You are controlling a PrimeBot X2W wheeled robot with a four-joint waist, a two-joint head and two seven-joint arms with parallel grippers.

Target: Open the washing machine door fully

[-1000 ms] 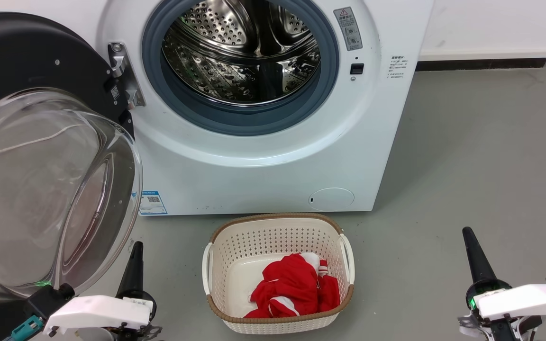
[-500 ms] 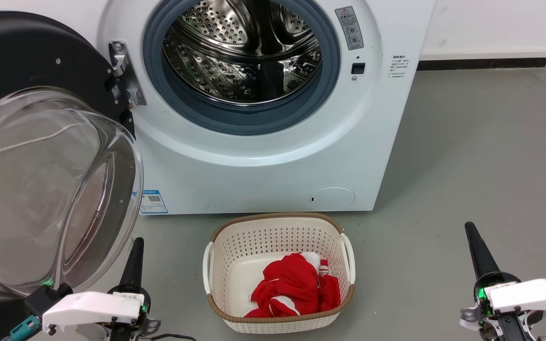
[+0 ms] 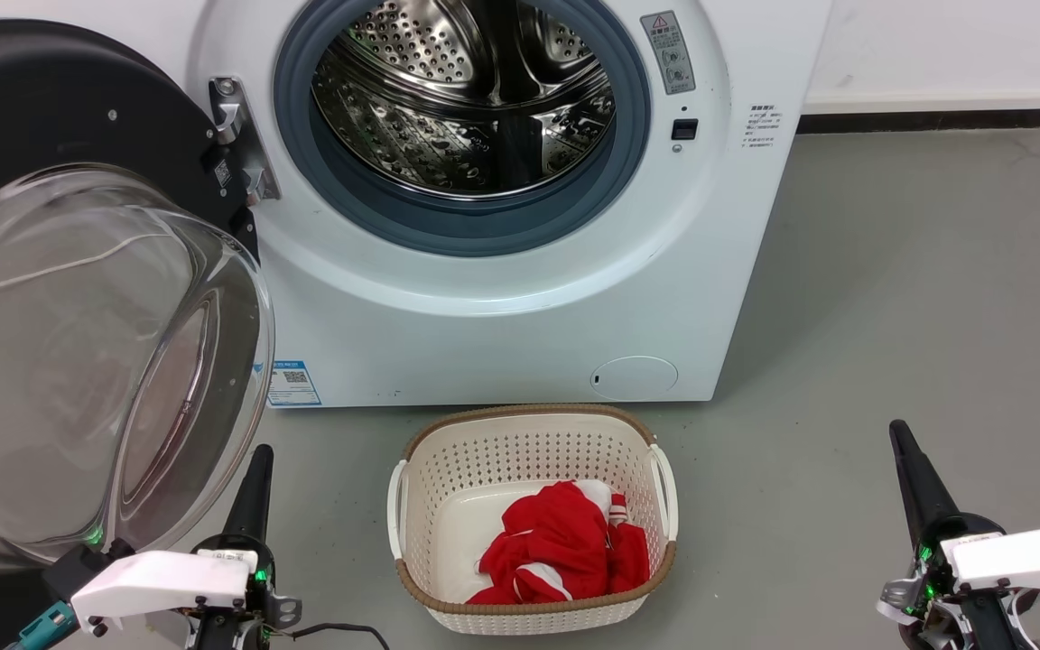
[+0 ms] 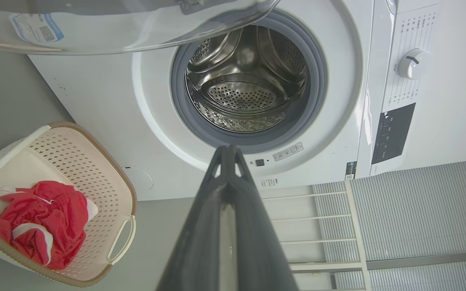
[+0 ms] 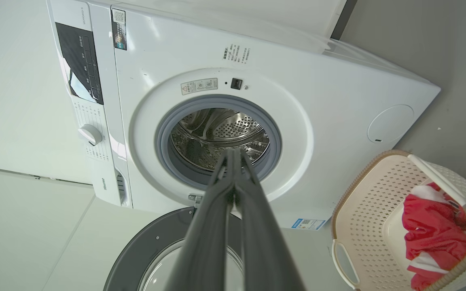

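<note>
Washing machine door point(image 3: 78, 298) swung wide open, left of the washing machine point(image 3: 520, 307), its glass bowl bulging toward the head camera. The wrist views take in the control dial point(image 4: 413, 64) and dark panel point(image 5: 80, 60) higher up the front. The left gripper point(image 3: 258, 456) hovers just beside the door's lower edge, the right gripper point(image 3: 901, 438) well apart over the floor point(image 3: 890, 271). Both pairs of jaws are pressed together, holding nothing. A basket point(image 3: 529, 417) of red cloth point(image 3: 565, 542) sits before the machine.

Washer point(image 3: 502, 325) white; door point(image 3: 23, 99) black-rimmed with clear glass. Drum point(image 3: 466, 99) silver, dotted with holes; seal point(image 3: 475, 230) grey. Sticker point(image 3: 292, 384) blue. Beside the black-fingered left gripper point(image 3: 259, 454): basket point(image 3: 529, 442) cream, hole-patterned, with brown rim; cloth point(image 3: 565, 551) red, white-striped. Floor point(image 3: 890, 316) grey.
</note>
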